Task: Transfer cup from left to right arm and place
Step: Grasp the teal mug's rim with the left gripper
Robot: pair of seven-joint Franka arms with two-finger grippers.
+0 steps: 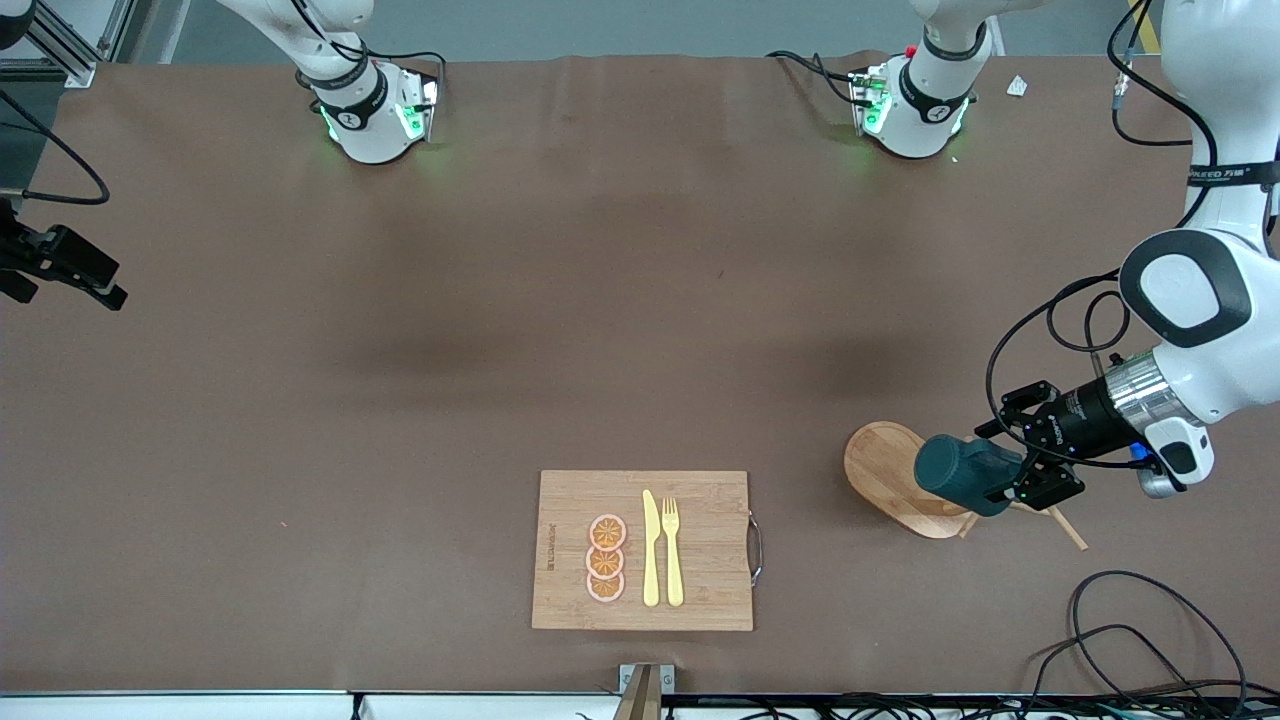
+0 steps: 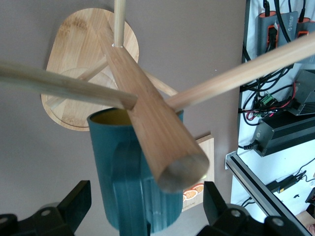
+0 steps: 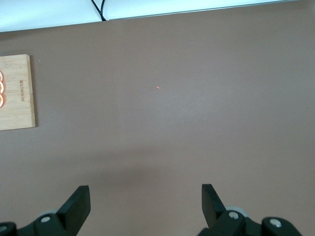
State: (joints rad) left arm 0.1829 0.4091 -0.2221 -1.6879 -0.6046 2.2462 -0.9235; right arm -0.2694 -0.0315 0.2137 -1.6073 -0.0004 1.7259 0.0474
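Note:
The cup (image 1: 962, 472), dark teal and ribbed, lies sideways against a wooden peg stand (image 1: 882, 462) toward the left arm's end of the table. In the left wrist view the cup (image 2: 129, 162) shows a yellowish inside and its handle, with the stand's post (image 2: 147, 118) crossing in front. How it hangs on the pegs is hidden. My left gripper (image 1: 1006, 478) (image 2: 146, 201) is open with a finger on each side of the cup and gaps showing. My right gripper (image 1: 75, 270) (image 3: 145, 201) waits open over bare table at the right arm's end.
A bamboo cutting board (image 1: 705, 590) lies near the front edge, carrying three orange slices (image 1: 606, 558), a yellow knife (image 1: 651, 548) and a fork (image 1: 672, 550). Loose cables (image 1: 1150, 630) lie at the table's corner below the left arm.

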